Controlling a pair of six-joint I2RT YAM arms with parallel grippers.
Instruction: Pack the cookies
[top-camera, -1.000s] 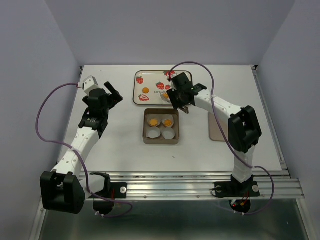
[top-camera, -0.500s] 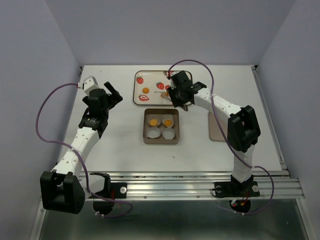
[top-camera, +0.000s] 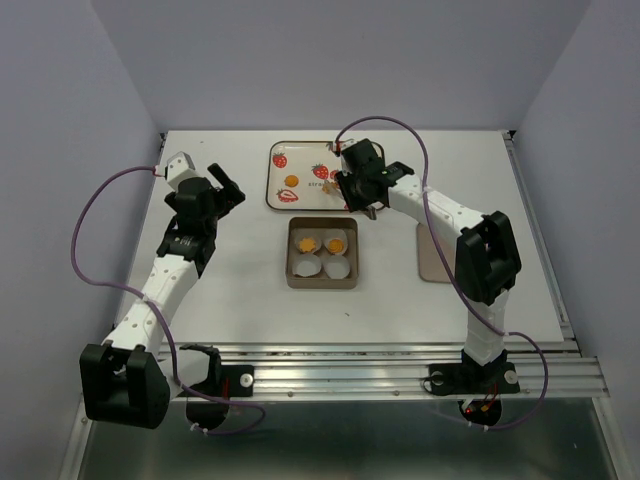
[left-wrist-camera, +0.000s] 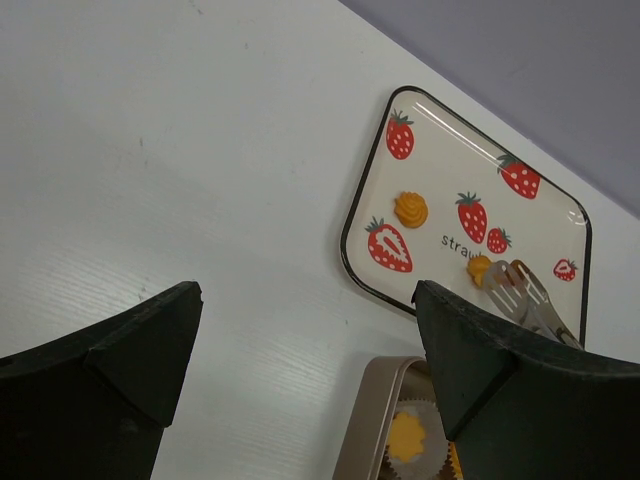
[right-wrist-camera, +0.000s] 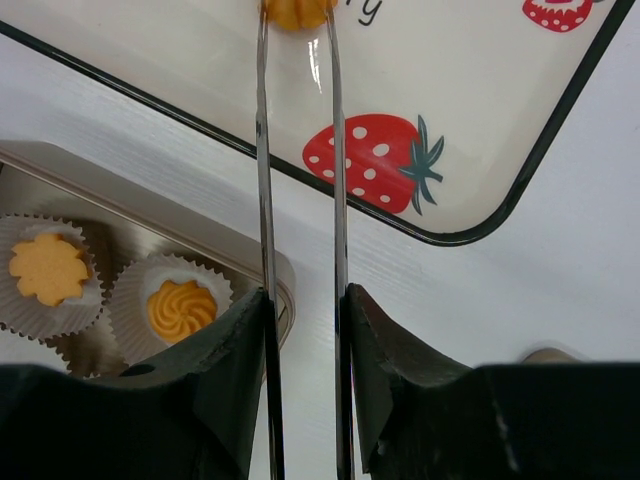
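From above, we see the left end effector wide open over the worktop. Left wrist: one cookie lies loose on the strawberry tray. Right wrist: the right end effector grips metal tongs that hold a second cookie there; two cookies sit in the tin.

The left arm and right arm have white links, black joints and black bases. A purple cable loops along each. The left fingers are blocky and black; the right fingers are the same, with thin metal tongs held between them.
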